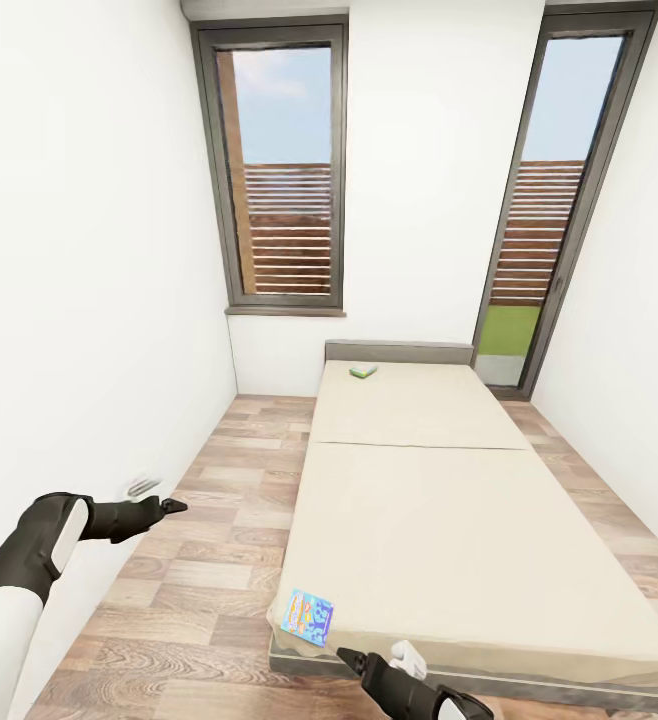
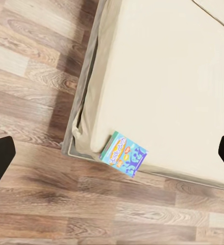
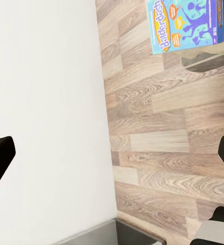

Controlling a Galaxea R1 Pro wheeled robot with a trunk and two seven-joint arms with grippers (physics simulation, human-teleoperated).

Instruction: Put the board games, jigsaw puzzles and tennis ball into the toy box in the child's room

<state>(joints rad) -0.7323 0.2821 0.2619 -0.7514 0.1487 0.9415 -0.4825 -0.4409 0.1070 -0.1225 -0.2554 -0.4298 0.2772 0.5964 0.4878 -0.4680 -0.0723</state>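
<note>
Both grippers released, empty. Bring right gripper squarely over blue board game at bed's near-left corner.

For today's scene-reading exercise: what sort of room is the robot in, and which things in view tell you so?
Most likely a small bedroom. A low bed with a plain beige mattress takes up much of the wooden floor, two board game boxes lie on it, one blue and one white-green, and tall windows stand in the far wall.
</note>
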